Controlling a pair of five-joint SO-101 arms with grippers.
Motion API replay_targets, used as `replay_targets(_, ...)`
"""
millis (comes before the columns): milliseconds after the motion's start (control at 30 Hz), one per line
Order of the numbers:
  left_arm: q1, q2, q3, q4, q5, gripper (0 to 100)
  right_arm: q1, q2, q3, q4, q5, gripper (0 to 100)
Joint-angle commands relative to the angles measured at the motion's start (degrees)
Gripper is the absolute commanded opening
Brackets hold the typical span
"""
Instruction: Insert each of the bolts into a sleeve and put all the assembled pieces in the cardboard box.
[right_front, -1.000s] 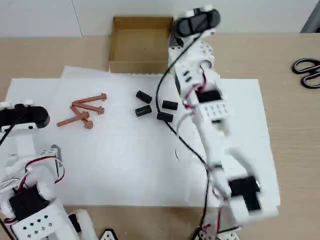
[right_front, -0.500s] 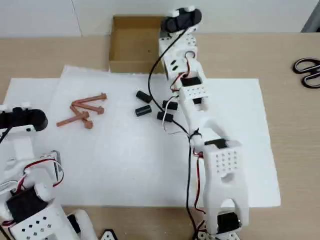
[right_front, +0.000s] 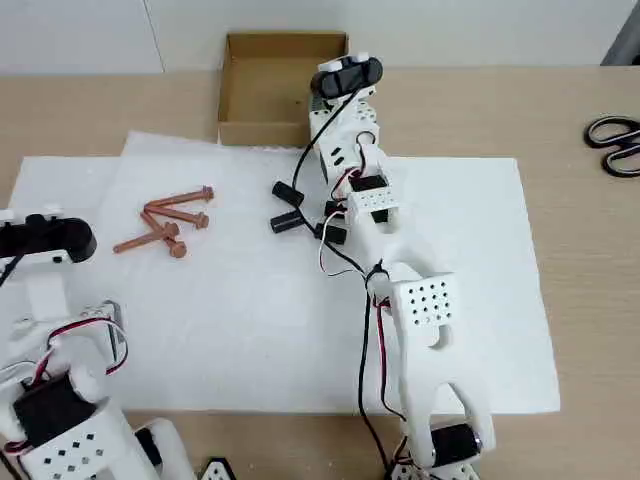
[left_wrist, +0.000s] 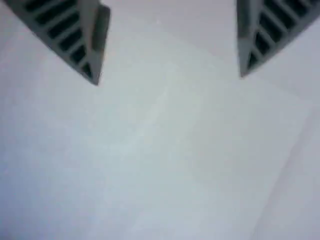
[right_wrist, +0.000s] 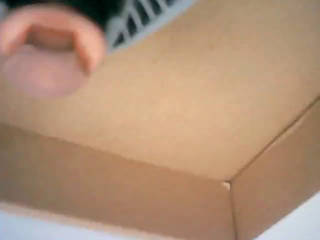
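My right gripper (right_wrist: 75, 20) is shut on a copper bolt (right_wrist: 47, 55) with a black sleeve around it, held just above the floor of the cardboard box (right_wrist: 190, 115). From above, the right arm (right_front: 345, 100) stretches to the box (right_front: 255, 85) at its right wall. Several loose copper bolts (right_front: 165, 218) lie in a heap on the white sheet. Black sleeves (right_front: 287, 206) lie near the middle, some partly under the arm. My left gripper (left_wrist: 167, 77) hangs open over bare white sheet, at the table's left front (right_front: 45, 245).
The white foam sheet (right_front: 230, 330) covers most of the table. Scissors (right_front: 615, 142) lie at the far right edge. The right arm's cables cross above the sleeves.
The right arm has swung left and drawn back a little, bringing its gripper over the box's inside. The left arm has stayed put.
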Motion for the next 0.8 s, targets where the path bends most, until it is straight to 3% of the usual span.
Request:
replay_targets(0, -0.09, -0.70, -2.33, 0.26, -0.53, 17, -0.22, -1.71, -4.13, -1.19, 0.53, 18.5)
replay_targets(267, -0.09, -0.70, -2.51, 0.62, -0.53, 17, 0.04, -6.11, -4.40, 2.51, 0.62, 19.1)
replay_targets(533, -0.09, -1.41, -2.59, 0.26, -0.53, 17, -0.04, -23.87, -4.40, 30.20, 0.35, 19.1)
replay_targets(767, -0.09, -10.64, -2.15, 0.53, -0.53, 17, -0.66, -36.97, -4.40, 55.43, 0.26, 19.1)
